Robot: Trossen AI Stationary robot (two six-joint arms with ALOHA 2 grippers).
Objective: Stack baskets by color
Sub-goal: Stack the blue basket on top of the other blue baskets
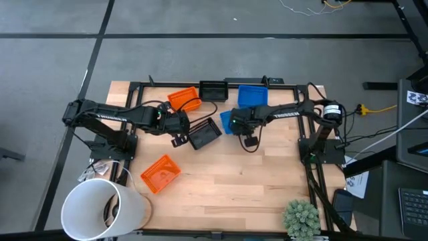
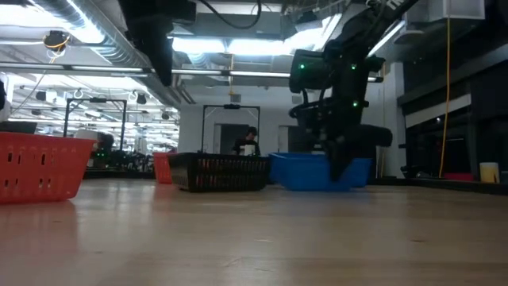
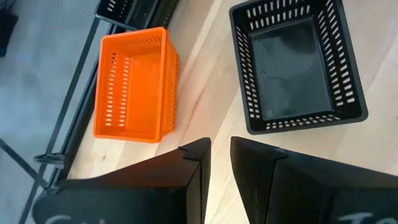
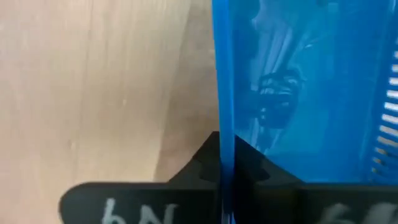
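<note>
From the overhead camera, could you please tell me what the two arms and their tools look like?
Both arms are dark, nearly black, slim and jointed, on black frames at the table's sides. The left arm bears pale lettering along its link, as does the right arm. Each tool has two flat black fingers: left tool, right tool; white markings show on the bodies behind them. Green lights glow on the right arm in the low view.

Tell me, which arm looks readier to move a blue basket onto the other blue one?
The right. Its gripper is pinched on the wall of the nearer blue basket, beside the other blue basket. The left gripper hovers by the black basket, holding nothing.
</note>
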